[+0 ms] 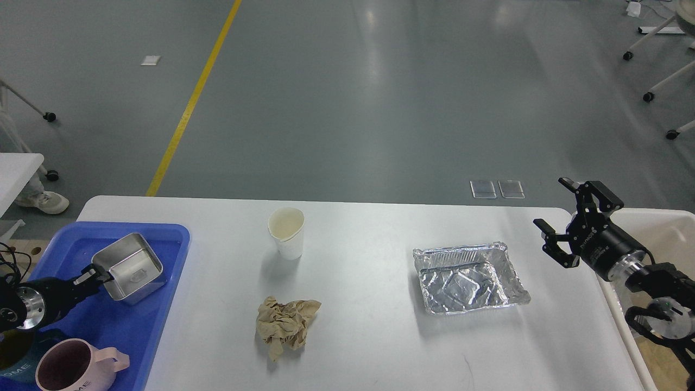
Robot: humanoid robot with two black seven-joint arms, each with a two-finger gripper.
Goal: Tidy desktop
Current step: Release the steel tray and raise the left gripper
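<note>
The white desktop (369, 326) holds a white paper cup (286, 232), a crumpled brown paper ball (285, 325) and an empty foil tray (469, 278). At the left, my left gripper (99, 273) is releasing the near-left rim of a square steel box (130, 266), which sits slightly tilted in the blue tray (157, 304). My right gripper (551, 202) is open and empty, hovering over the table's right edge, to the right of the foil tray.
The blue tray also holds a pink mug (76, 366) and a dark teal mug (13, 361) at its near end. A beige bin (665, 231) stands beside the table's right edge. Another white table's corner (19, 174) is at far left.
</note>
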